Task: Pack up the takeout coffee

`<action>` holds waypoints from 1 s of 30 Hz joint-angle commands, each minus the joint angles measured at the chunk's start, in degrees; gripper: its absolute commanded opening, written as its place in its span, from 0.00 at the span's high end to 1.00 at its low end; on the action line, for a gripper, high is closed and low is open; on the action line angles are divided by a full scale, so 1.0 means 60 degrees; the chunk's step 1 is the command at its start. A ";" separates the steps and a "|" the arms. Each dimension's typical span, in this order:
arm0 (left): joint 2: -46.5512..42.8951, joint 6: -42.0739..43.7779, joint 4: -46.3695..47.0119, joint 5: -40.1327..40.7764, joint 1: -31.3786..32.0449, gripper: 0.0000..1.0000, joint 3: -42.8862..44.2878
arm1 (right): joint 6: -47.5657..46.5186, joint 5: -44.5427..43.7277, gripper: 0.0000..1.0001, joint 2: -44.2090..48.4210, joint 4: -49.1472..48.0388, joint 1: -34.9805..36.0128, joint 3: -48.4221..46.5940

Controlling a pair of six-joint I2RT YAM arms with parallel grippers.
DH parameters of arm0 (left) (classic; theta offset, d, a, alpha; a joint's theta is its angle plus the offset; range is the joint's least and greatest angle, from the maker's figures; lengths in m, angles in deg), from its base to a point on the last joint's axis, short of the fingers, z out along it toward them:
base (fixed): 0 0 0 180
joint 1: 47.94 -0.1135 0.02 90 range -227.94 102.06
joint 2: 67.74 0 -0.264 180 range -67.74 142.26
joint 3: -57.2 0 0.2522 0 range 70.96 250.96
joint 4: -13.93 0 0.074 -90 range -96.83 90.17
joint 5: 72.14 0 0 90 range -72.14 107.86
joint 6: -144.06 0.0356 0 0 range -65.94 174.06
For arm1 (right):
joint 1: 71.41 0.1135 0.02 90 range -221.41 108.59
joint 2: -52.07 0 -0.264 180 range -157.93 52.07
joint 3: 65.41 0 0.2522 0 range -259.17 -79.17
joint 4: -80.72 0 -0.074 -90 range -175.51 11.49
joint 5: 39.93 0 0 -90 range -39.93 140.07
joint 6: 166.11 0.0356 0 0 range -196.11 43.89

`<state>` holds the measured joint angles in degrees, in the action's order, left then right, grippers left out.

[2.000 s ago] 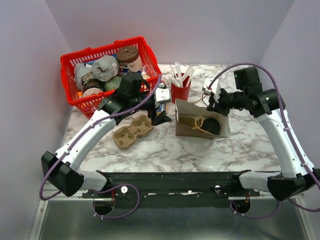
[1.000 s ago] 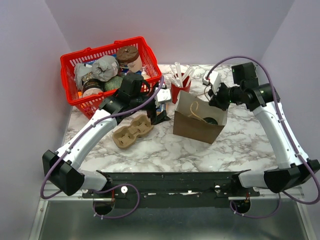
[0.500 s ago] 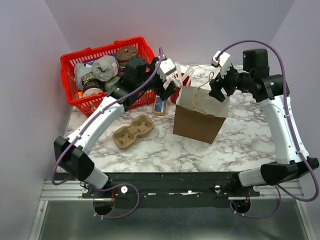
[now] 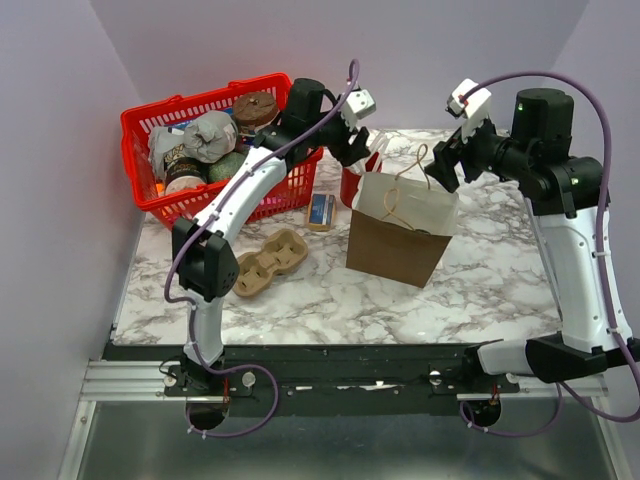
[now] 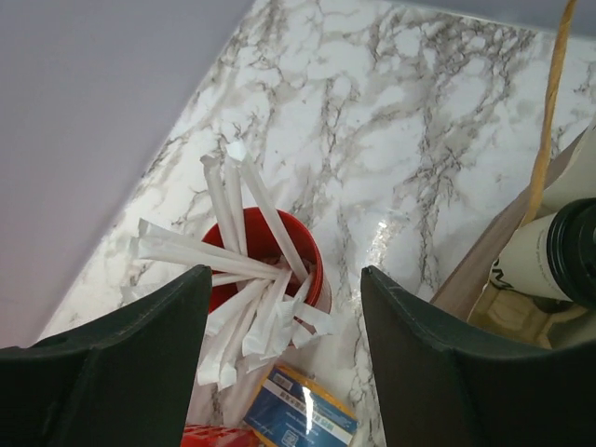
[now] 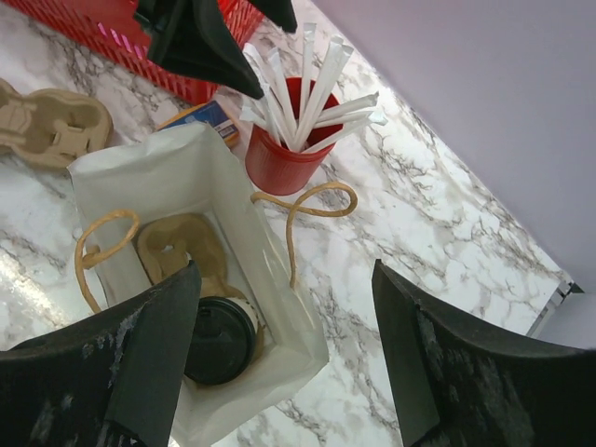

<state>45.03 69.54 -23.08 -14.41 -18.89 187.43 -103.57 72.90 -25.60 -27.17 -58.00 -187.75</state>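
Left gripper [image 4: 350, 143] raised, one coffee [image 6: 219, 340] bagged

Picture's right edge across takeout coffee [image 5: 551, 253]

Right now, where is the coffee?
The coffee sits inside the upright paper bag, with a cardboard carrier; the right wrist view looks down on its black lid. The red cup stands just outside the bag.

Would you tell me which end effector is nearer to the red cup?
The left. The left end effector hovers almost directly above the red cup. The right end effector is off to the side, above the open paper bag beside the cup.
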 commanded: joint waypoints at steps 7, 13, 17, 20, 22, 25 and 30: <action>0.0936 0.0641 -0.1267 -0.0715 -0.0185 0.41 0.0804 | 0.0417 -0.0436 0.18 0.0083 -0.0144 -0.0023 -0.0024; 0.0922 0.0832 -0.1429 -0.0554 -0.0229 0.50 0.0410 | 0.0446 -0.0421 0.18 -0.0019 -0.0130 -0.0008 -0.0039; 0.0922 0.0847 -0.1370 -0.0539 -0.0229 0.48 0.0277 | 0.0490 -0.0362 0.18 -0.0034 -0.0130 -0.0008 0.0034; 0.1024 0.0774 -0.1209 -0.0510 -0.0229 0.48 0.0277 | 0.0490 -0.0333 0.18 -0.0034 -0.0130 -0.0023 0.0034; 0.1126 0.0715 -0.1121 -0.0466 -0.0229 0.48 0.0379 | 0.0490 -0.0319 0.18 -0.0034 -0.0144 -0.0008 0.0034; 0.1273 0.0657 -0.1077 -0.0524 -0.0229 0.53 0.0511 | 0.0505 -0.0304 0.18 -0.0034 -0.0144 0.0006 0.0063; 0.1346 0.0627 -0.1106 -0.0656 -0.0229 0.72 0.0570 | 0.0593 -0.0362 0.18 -0.0048 -0.0159 0.0006 -0.0009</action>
<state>52.29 73.78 -29.88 -16.82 -20.09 189.55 -101.49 71.41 -25.34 -27.19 -58.00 -187.75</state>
